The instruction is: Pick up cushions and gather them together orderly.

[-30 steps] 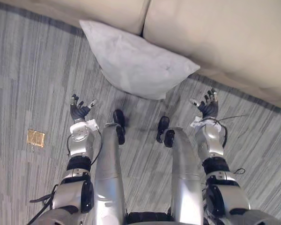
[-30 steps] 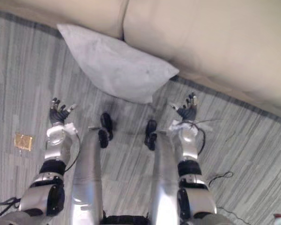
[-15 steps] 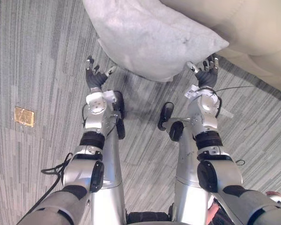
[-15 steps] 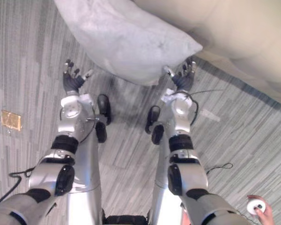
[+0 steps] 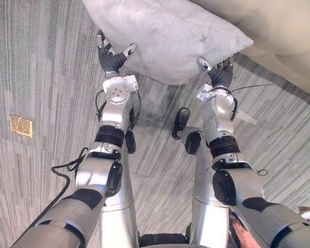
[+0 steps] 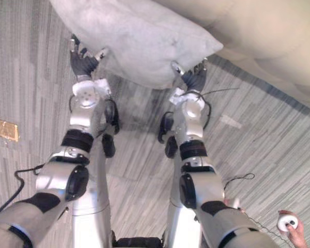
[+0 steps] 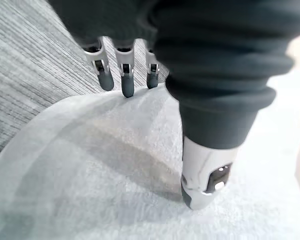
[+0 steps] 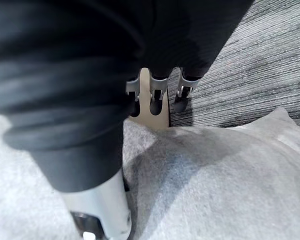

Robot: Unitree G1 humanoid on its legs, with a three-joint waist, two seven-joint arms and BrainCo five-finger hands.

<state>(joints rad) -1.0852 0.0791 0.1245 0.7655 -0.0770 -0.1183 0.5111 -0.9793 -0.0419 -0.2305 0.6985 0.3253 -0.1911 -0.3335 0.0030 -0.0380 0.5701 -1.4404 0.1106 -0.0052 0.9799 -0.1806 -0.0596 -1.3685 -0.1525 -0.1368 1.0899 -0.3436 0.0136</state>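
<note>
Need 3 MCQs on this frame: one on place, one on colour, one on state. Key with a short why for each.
1. Where is the cushion?
A) on a table
B) on the floor, against the sofa
C) on a shelf

2. What colour is the cushion?
A) light grey
B) red
C) black

3. What state are the left hand and right hand in?
A) both fists, far from the cushion
B) one curled round a cup
C) both open, at the cushion's near edge

Key:
1 B: striped carpet lies under its near edge, and its far side meets the beige sofa front.
2 A: the fabric is pale grey in the eye and wrist views.
3 C: each wrist view shows straight fingers past the cushion's edge, with the thumb apart from them.
</note>
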